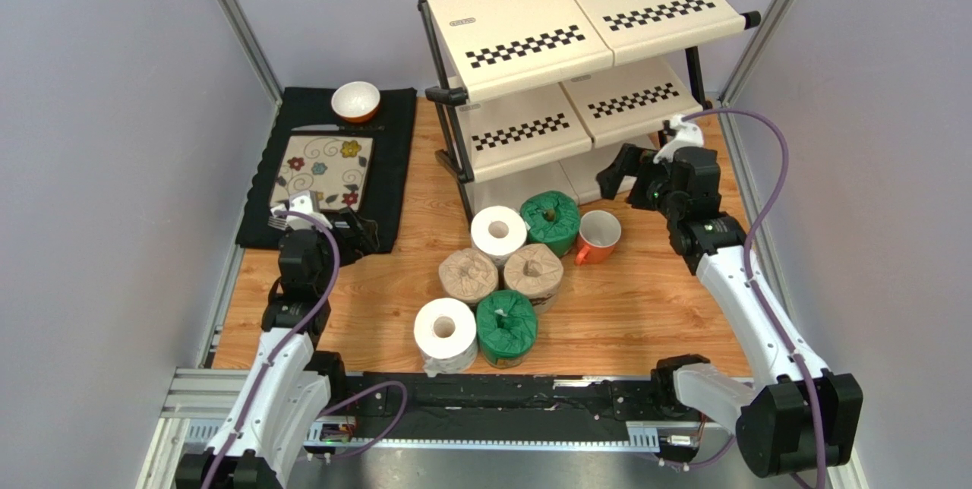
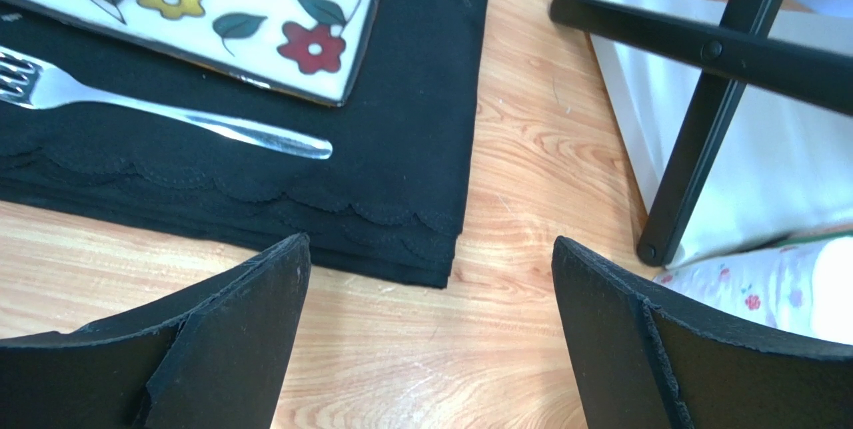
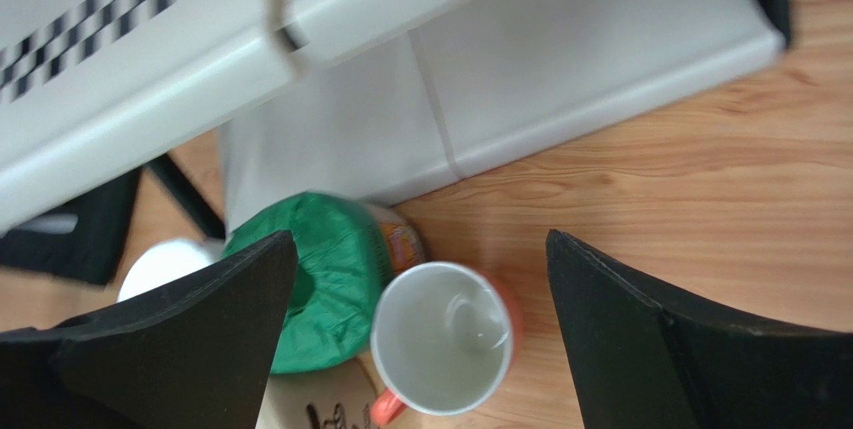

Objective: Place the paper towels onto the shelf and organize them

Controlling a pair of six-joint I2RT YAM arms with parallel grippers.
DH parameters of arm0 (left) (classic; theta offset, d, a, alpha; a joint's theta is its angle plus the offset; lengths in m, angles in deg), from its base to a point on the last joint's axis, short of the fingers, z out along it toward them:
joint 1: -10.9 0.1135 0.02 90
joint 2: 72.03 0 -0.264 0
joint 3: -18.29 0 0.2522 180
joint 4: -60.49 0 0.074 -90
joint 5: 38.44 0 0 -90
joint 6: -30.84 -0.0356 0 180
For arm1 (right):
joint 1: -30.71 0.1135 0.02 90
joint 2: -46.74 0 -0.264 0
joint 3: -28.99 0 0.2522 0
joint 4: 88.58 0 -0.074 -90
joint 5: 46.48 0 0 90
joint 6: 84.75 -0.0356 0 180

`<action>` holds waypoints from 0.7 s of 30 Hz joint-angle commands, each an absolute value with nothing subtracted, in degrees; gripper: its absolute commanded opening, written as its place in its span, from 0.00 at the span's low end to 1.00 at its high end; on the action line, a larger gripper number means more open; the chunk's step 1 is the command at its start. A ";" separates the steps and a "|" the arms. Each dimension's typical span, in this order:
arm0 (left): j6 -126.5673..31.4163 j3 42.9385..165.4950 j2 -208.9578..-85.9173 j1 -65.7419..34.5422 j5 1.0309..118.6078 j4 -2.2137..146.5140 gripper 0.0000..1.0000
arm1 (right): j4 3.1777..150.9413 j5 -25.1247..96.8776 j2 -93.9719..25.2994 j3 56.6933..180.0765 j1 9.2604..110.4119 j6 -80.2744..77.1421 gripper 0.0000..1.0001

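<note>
The wooden table [image 1: 639, 318] carries everything. The shelf [image 1: 536, 22] stands at its far side, three cream tiers with checkered strips in a black tube frame, and no roll lies on the tiers that show.

The right arm reaches up to the shelf's front right corner, beside the middle tier. The right gripper [image 3: 420, 239] hangs there with its fingers spread wide and nothing between them. The left arm is well to the left of the shelf. The left gripper [image 2: 431, 244] is low over the wood, fingers also spread and empty, and one shelf leg shows in its wrist view.

A black placemat [image 1: 394, 159] lies left of the shelf and holds a floral plate [image 1: 325, 170].

The paper towels stand on end in a tight cluster just in front of the shelf. A green roll [image 1: 550, 219] is closest, right against the front edge of the bottom tier. A white roll [image 1: 499, 233] stands beside it, on its left. Further from the shelf come two brown kraft rolls, one [image 1: 468, 275] touching the other [image 1: 533, 273]. Furthest out stand a second white roll [image 1: 445, 332] and a second green roll [image 1: 507, 325], side by side.

An orange mug [image 1: 598, 236] stands upright in front of the shelf, against the nearest green roll's right side. A small bowl [image 1: 356, 102] sits on the placemat's far edge, level with the shelf's left legs. A fork [image 2: 160, 114] lies on the placemat beside the plate, on the side nearest the robot.
</note>
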State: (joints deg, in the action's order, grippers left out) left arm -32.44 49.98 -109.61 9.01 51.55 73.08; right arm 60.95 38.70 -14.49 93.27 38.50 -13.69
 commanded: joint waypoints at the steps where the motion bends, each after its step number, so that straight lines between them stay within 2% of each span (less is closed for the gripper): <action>1: -33.23 48.75 -108.77 9.23 54.28 73.90 0.98 | 68.42 27.62 -14.51 91.01 41.87 -8.02 0.99; 4: -33.49 48.92 -108.77 9.23 54.72 75.66 0.98 | 71.50 25.67 -17.23 91.26 43.62 -5.57 0.99; 13: -34.90 47.69 -108.68 9.23 55.43 75.40 0.97 | 70.54 34.55 -26.29 95.48 52.85 4.01 0.95; 21: -34.99 47.60 -109.47 9.23 55.77 75.66 0.96 | 69.66 37.36 -29.80 96.01 53.38 4.98 0.93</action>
